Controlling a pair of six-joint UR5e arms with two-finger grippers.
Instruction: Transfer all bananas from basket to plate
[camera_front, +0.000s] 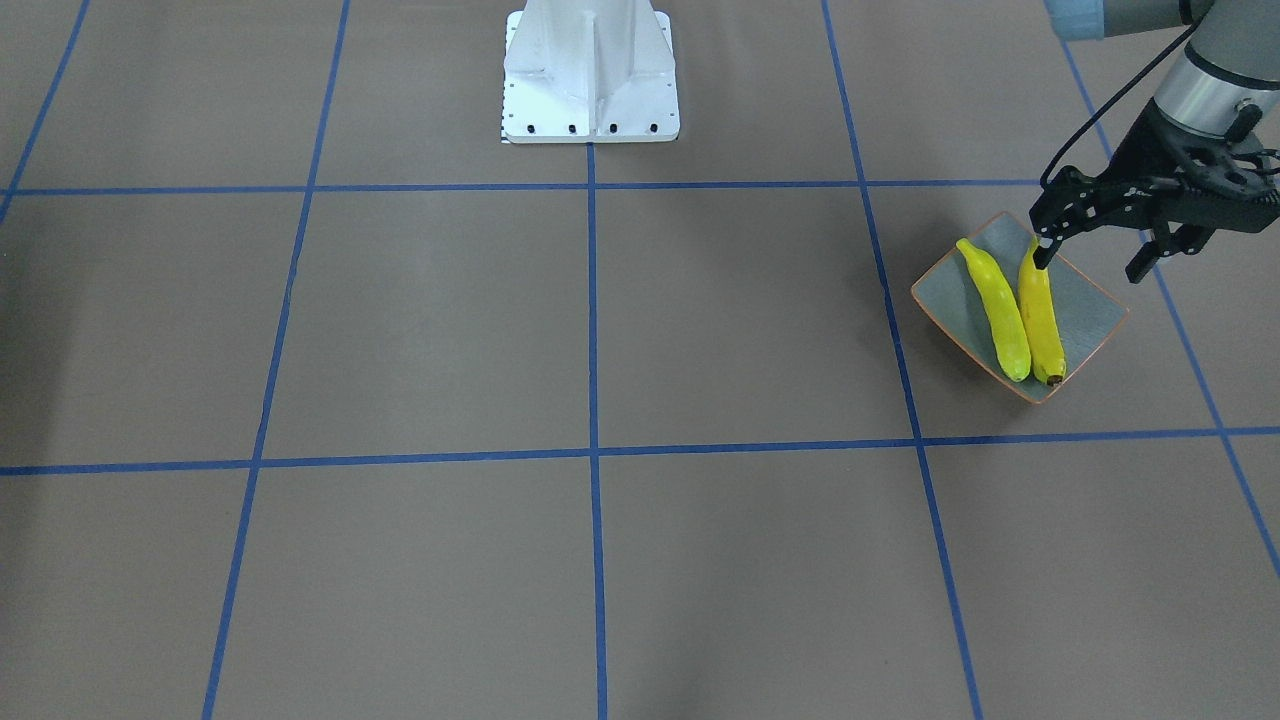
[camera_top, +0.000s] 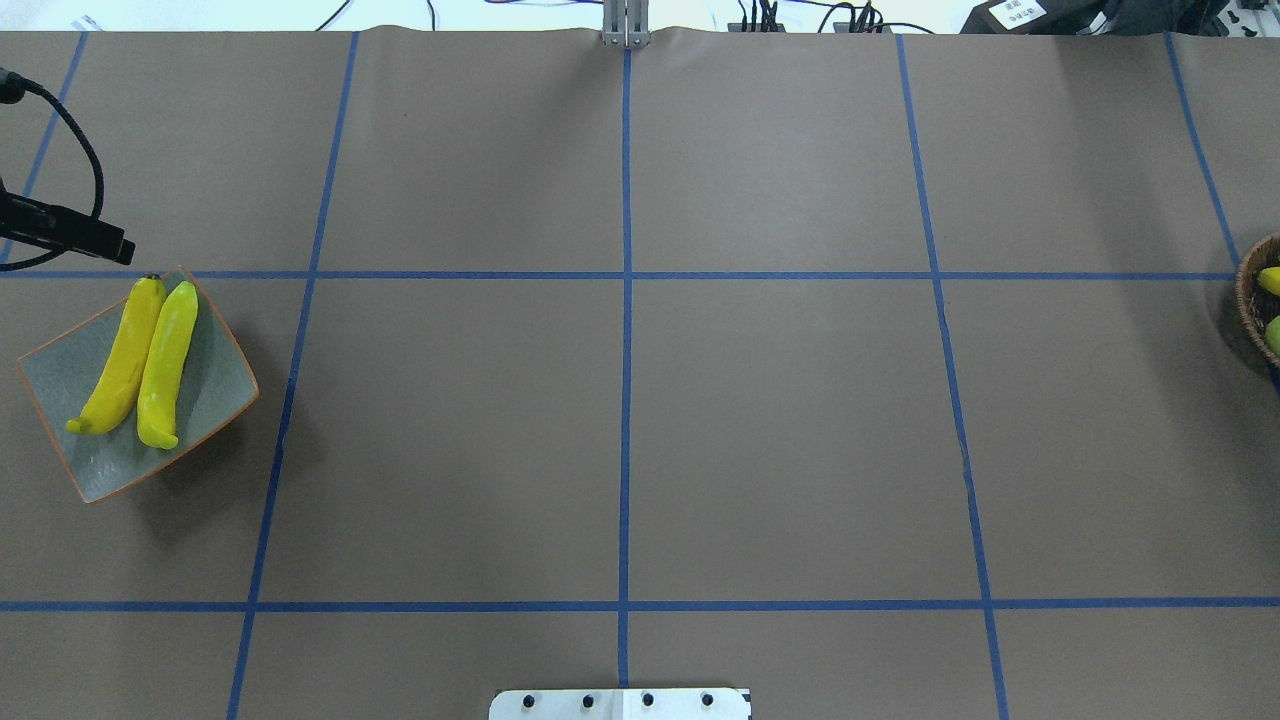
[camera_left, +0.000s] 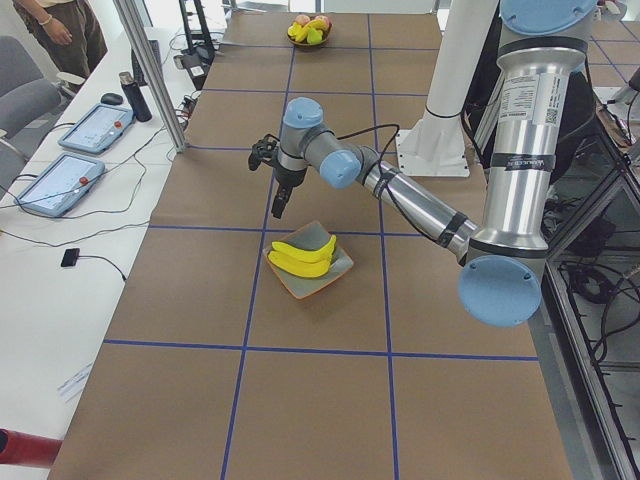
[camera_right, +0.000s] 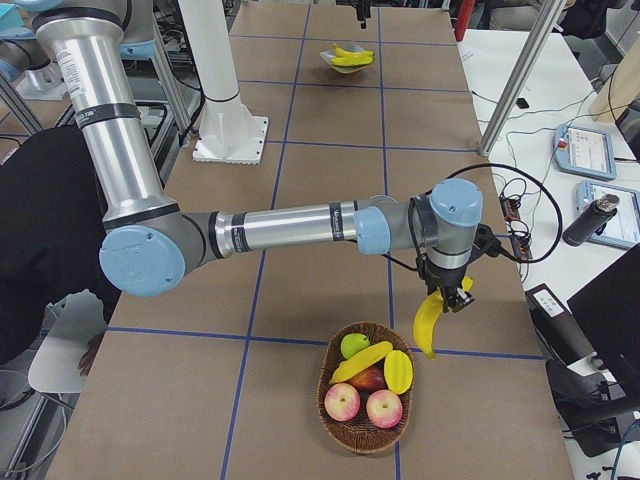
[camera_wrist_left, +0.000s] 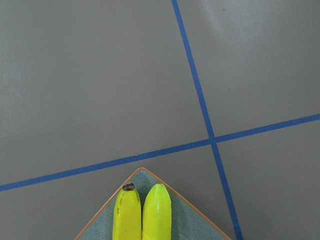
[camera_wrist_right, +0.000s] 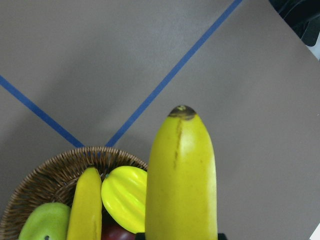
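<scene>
**Holding a banana up beside the basket**

The right tool (camera_right: 441, 296) is squeezed tight on the top end of a banana (camera_wrist_right: 181, 180). The banana hangs down in the air, just beside the basket (camera_wrist_right: 65, 161). It is fat and yellow, a little green, with a dark brown tip and a thin brown line down its skin.

The basket is round, brown and woven. It sits on the tabletop (camera_front: 450, 330) at the robot's right end. A second banana (camera_wrist_right: 86, 210) lies inside it, next to a bumpy yellow fruit (camera_wrist_right: 125, 197) and a green fruit (camera_wrist_right: 42, 222). Two red-and-yellow apples (camera_right: 342, 402) are in there too.

The left tool (camera_front: 1090, 268) is far off at the other end. Its fingers (camera_front: 1042, 255) are spread apart and hold nothing. It hangs in the air by the plate (camera_front: 1090, 315).

The plate is grey-green and shiny, with turned-up sides and a thin orange rim. Two bananas lie in it side by side, touching. The deep yellow banana (camera_front: 1040, 320) has a dark tip. The greenish banana (camera_front: 1000, 315) is lighter in colour.

The tabletop is brown with blue lines across it.
</scene>
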